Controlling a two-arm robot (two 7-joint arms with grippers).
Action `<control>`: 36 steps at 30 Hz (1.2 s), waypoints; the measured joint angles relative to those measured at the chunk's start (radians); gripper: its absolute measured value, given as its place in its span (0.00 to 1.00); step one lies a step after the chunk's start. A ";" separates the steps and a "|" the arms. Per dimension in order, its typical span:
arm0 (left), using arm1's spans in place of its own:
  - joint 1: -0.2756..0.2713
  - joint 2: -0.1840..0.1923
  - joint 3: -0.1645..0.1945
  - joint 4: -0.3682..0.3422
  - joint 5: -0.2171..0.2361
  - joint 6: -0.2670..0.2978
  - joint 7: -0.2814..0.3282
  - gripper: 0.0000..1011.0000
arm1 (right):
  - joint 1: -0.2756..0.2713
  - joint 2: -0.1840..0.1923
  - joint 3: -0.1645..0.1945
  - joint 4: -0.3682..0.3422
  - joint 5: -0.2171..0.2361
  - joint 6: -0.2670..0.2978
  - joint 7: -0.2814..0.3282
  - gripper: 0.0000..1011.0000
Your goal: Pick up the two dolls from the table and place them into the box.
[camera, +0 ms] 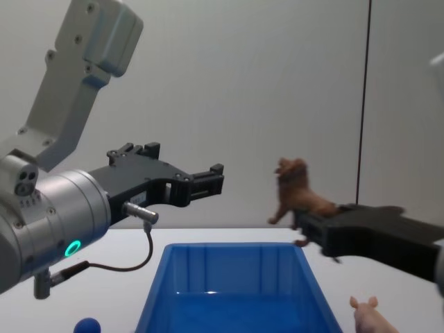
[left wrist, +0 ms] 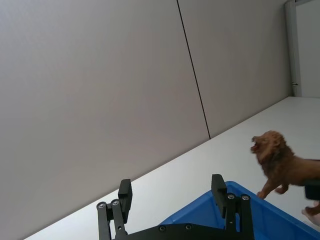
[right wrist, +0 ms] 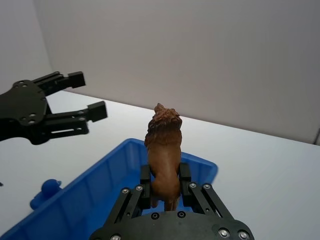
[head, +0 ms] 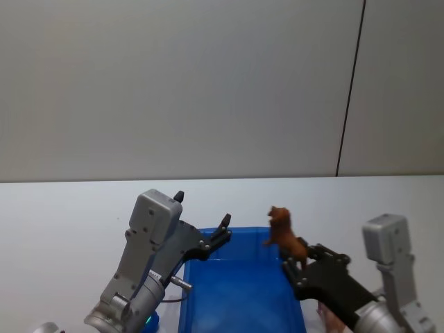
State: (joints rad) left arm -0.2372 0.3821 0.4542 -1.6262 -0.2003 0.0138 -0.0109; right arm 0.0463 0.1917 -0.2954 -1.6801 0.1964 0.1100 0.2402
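Note:
My right gripper (right wrist: 164,175) is opening on the brown lion doll (right wrist: 163,145), its hindquarters still between the fingers. In the head view the lion (head: 282,232) hangs above the far right corner of the blue box (head: 243,241). The pink pig doll (camera: 372,316) lies on the white table (head: 62,222), to the right of the box (camera: 236,247). Over the box's far left corner my left gripper (left wrist: 171,186) hovers open with nothing between its fingers. The chest view shows the lion (camera: 298,194) in the air at the tip of the right gripper (camera: 305,223).
A small round blue object (right wrist: 47,190) sits on the table just left of the box, near my left arm. A grey wall with a dark vertical seam (head: 350,90) stands behind the table.

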 joint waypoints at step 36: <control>0.000 0.000 0.000 0.000 0.000 0.000 0.000 0.99 | 0.036 -0.015 0.011 0.016 -0.009 0.116 -0.065 0.99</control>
State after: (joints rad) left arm -0.2372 0.3821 0.4542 -1.6262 -0.2004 0.0138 -0.0109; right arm 0.0821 0.1771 -0.2845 -1.6640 0.1870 0.2260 0.1756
